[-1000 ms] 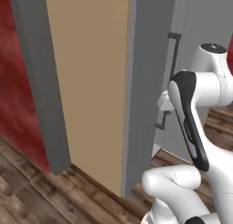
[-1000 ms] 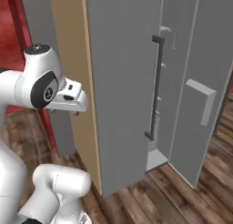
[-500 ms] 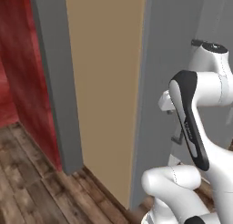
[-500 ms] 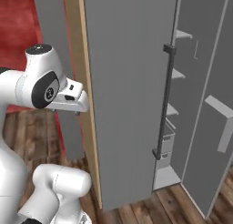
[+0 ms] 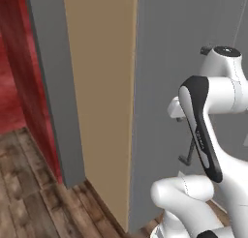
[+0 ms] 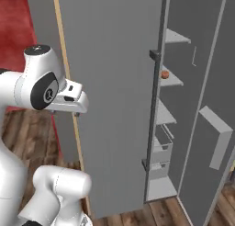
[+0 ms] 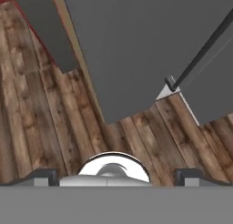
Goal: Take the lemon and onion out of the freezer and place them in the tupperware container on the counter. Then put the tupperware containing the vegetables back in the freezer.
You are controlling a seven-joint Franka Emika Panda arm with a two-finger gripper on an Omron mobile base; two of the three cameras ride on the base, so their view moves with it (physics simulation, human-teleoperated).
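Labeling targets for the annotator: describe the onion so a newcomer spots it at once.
Find the tall grey freezer with its door ajar and a long dark vertical handle. Behind the handle's upper end, light grey shelves are stacked inside. The onion is the small round orange-red ball on the second shelf down, the one warm-colored spot among grey.

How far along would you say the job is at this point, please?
Done: the freezer door stands ajar, baring shelves. In hand: nothing; the end effector is open over the wooden floor. Left: everything, since the onion sits on a freezer shelf.
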